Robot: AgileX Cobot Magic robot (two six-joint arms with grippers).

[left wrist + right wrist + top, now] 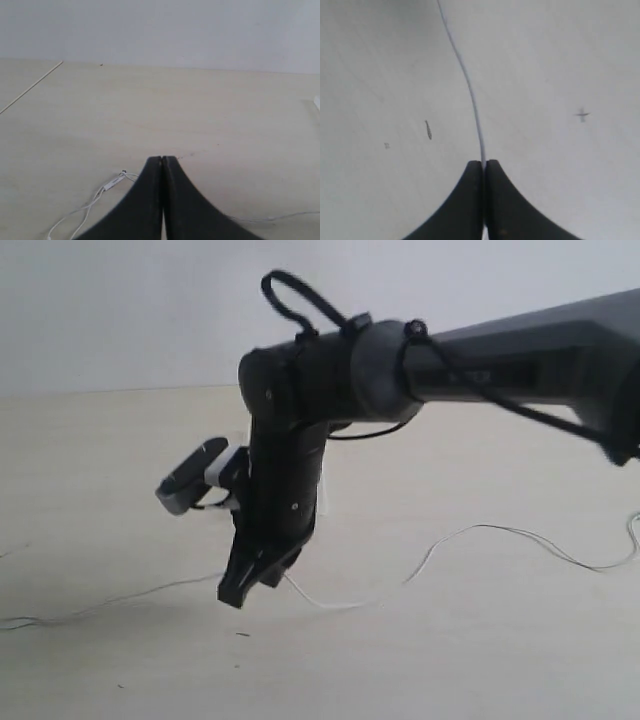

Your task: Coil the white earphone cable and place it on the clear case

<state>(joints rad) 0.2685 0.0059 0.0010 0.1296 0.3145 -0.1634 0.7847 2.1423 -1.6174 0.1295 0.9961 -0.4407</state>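
The white earphone cable [452, 538] lies as a thin line across the pale table, from the left edge past the middle to the right edge. My right gripper [240, 592] points down at the table's middle and is shut on the cable. In the right wrist view the cable [470, 95] runs straight in between the closed fingertips [484, 162]. My left gripper [162, 159] is shut with nothing in it. A stretch of cable with the slim inline remote [112, 182] lies on the table well below it. The clear case does not show plainly in any view.
The right arm [500, 350], with black cables tied along it, reaches in from the right above the table. A grey wrist camera [190, 480] sticks out beside the gripper. The table's far edge meets a plain white wall [120, 310].
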